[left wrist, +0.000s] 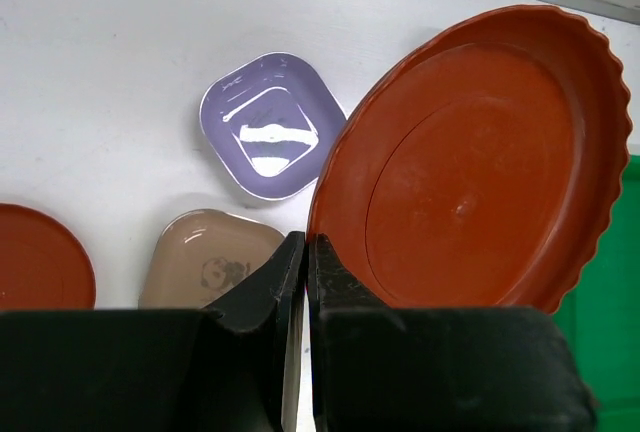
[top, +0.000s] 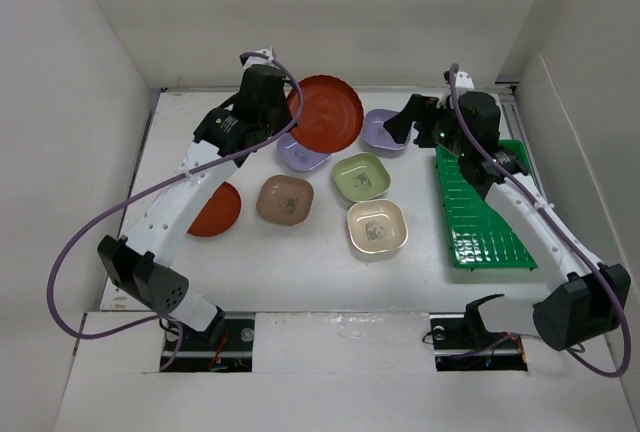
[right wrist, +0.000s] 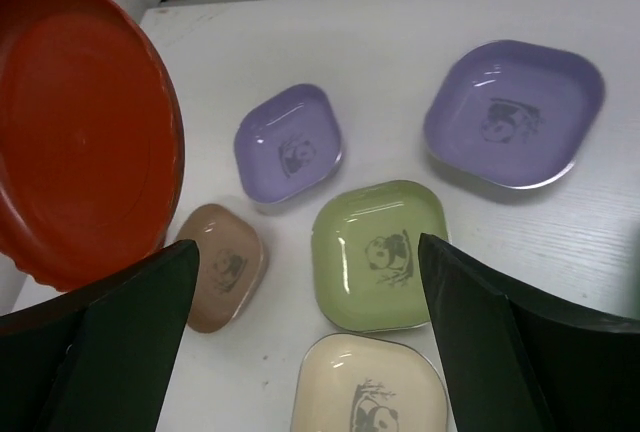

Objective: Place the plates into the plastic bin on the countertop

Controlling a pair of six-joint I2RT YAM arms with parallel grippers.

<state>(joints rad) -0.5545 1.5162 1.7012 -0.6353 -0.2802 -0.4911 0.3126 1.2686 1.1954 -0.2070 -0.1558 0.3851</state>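
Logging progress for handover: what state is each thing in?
raised round red-orange plate: gripped, tilted, airborne
left gripper: shut on that plate's rim
second round red-orange plate: flat on white countertop
right gripper: open, empty
bright green plastic bin: no dish seen inside
lavender rounded-square dish nearer bin: upright, free
other lavender dish: upright, free
green rounded-square dish: upright, free
pinkish-tan dish: upright, free
cream dish: upright, free

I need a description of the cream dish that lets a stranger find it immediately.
Start at the green plastic bin on the right of the white countertop. Of the dishes left of it, the cream dish lies nearest the countertop's near edge. It alone is pale cream, beside the green dish and the pinkish-tan dish.
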